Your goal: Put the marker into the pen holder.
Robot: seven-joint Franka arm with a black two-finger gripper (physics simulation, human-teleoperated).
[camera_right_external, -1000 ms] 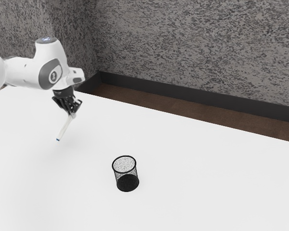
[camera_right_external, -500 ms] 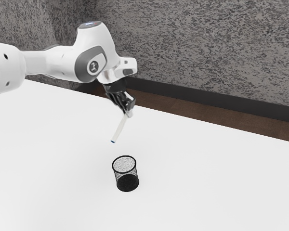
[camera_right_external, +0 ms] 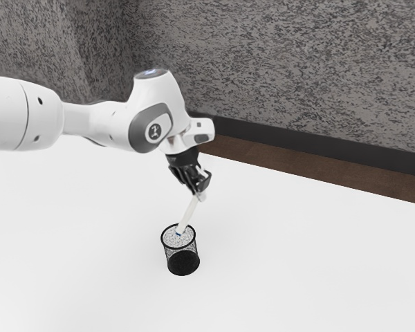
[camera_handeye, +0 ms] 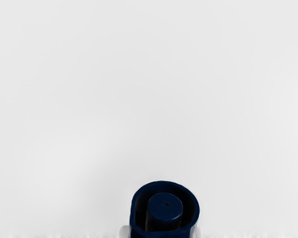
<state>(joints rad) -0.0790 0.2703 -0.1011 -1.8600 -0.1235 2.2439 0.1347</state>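
Note:
The black gripper [camera_right_external: 200, 193] is shut on the upper end of the white marker [camera_right_external: 188, 214] in the exterior view. From the fingers the marker slants down, its blue-tipped lower end at the mouth of the black mesh pen holder [camera_right_external: 183, 263]. Whether that tip is just above the opening or slightly inside cannot be told. The pen holder stands upright on the table, below the gripper. At the wrist view's lower edge, the marker's dark blue end [camera_handeye: 165, 208] shows close up.
The white table [camera_right_external: 297, 256] spreads around the pen holder. Beyond its far edge lie a brown floor [camera_right_external: 290, 168] and a grey textured wall [camera_right_external: 283, 69] with a dark baseboard.
My hand has carried the marker toward the exterior view's right, then lowered it to the pen holder's mouth. The pen holder has stayed where it was.

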